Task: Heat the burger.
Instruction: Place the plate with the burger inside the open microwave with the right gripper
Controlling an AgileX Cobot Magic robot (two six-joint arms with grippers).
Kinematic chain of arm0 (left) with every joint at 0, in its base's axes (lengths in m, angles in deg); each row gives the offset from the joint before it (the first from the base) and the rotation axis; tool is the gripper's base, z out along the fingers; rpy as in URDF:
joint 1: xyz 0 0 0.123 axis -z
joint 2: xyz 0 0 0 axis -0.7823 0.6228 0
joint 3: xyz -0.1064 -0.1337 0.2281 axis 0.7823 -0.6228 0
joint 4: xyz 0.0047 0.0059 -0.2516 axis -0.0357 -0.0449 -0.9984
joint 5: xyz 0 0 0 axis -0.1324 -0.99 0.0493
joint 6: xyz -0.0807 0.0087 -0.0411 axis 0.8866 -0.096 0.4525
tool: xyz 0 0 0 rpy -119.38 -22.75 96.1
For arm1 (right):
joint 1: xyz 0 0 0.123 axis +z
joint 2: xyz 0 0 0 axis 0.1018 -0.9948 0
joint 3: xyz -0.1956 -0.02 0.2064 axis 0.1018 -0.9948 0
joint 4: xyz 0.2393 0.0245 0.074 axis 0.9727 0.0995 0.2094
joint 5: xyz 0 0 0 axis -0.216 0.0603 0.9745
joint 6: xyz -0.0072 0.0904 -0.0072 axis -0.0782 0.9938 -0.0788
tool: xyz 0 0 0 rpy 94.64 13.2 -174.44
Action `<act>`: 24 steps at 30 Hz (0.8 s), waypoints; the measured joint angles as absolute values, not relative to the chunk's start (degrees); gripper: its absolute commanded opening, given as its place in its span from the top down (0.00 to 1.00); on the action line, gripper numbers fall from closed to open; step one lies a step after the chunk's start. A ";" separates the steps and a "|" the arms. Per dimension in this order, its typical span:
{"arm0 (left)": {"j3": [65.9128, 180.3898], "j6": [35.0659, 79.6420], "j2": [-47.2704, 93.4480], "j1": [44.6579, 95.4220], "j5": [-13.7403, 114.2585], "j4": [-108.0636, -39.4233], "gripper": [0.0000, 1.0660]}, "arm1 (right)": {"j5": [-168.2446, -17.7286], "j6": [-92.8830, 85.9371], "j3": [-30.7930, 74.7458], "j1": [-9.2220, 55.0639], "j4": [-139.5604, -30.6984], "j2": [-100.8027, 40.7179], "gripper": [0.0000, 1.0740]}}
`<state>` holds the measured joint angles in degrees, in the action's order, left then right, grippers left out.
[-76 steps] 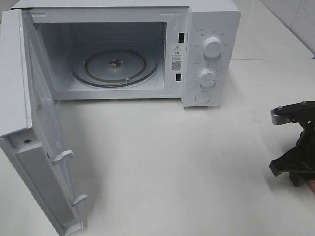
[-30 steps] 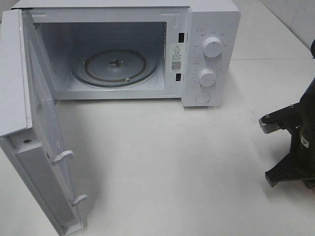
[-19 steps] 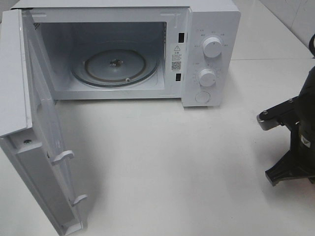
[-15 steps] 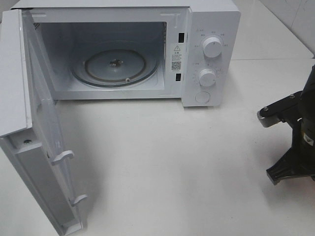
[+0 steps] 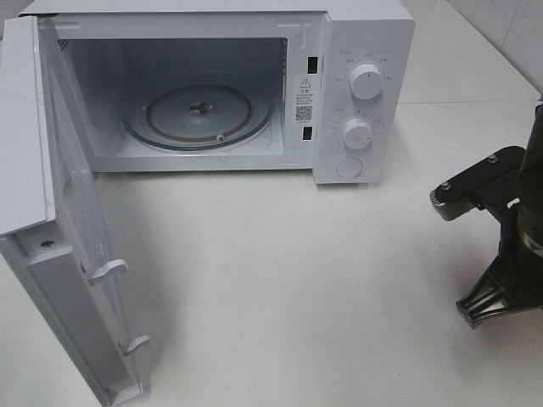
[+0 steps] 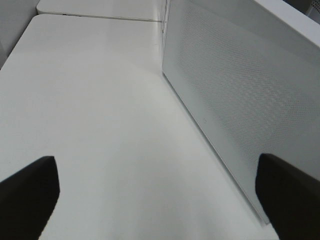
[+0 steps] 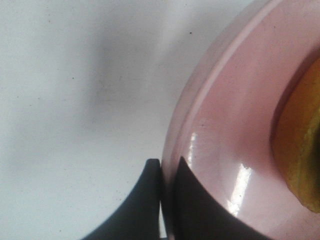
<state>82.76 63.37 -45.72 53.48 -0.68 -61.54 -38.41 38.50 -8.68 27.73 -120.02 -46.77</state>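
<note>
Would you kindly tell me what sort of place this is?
Likely a lab's mock kitchen counter: an open white microwave on a white table, with a black robot gripper pinching a round pink plate.

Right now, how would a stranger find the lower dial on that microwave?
Start at the white microwave with its door swung open. Its control panel, on the right, carries two stacked white dials. The lower dial sits between the upper dial and a flat round button.
</note>
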 measured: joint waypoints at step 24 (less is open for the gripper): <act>82.76 63.37 -45.72 53.48 -0.68 -61.54 0.06 | -32.80 38.38 -8.73 45.61 -118.70 -43.05 1.00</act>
<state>82.76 63.37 -45.72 53.48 -0.68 -61.54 -32.80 38.38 -8.73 45.61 -118.70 -43.05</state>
